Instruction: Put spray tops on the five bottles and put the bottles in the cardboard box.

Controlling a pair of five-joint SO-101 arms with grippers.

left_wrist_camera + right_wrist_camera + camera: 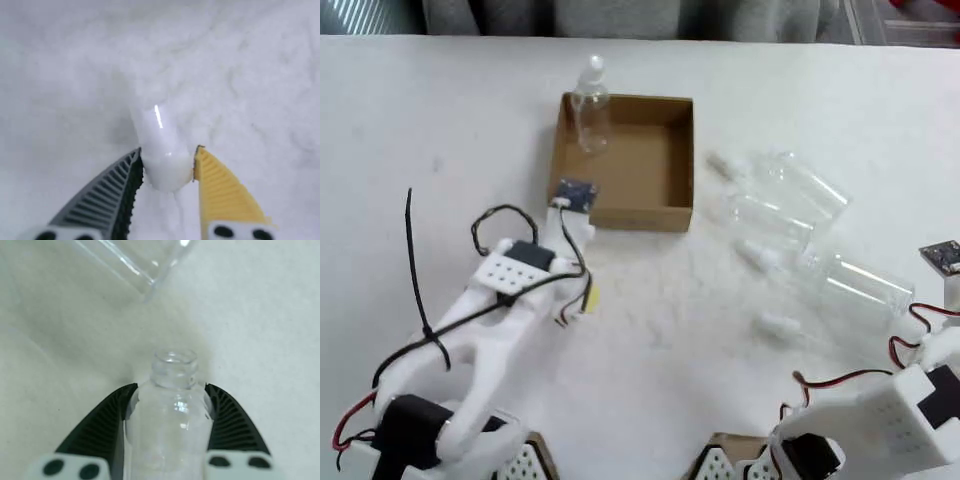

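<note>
In the left wrist view my left gripper (167, 155) is shut on a white spray top (159, 140) just above the table. In the high view that gripper (582, 300) hangs near the front left corner of the cardboard box (675, 215). One capped bottle (590, 105) stands in the box's back left corner. My right gripper (170, 390) is shut on a clear bottle (172, 410) whose open neck points away from the wrist. Another clear bottle (130, 260) lies just beyond it.
Right of the box lie several clear bottles (800, 185) (855, 285) and loose white spray tops (725, 162) (760, 255) (778, 323). The right arm (890, 420) sits at the table's front right. Open table stretches left of the box and between the arms.
</note>
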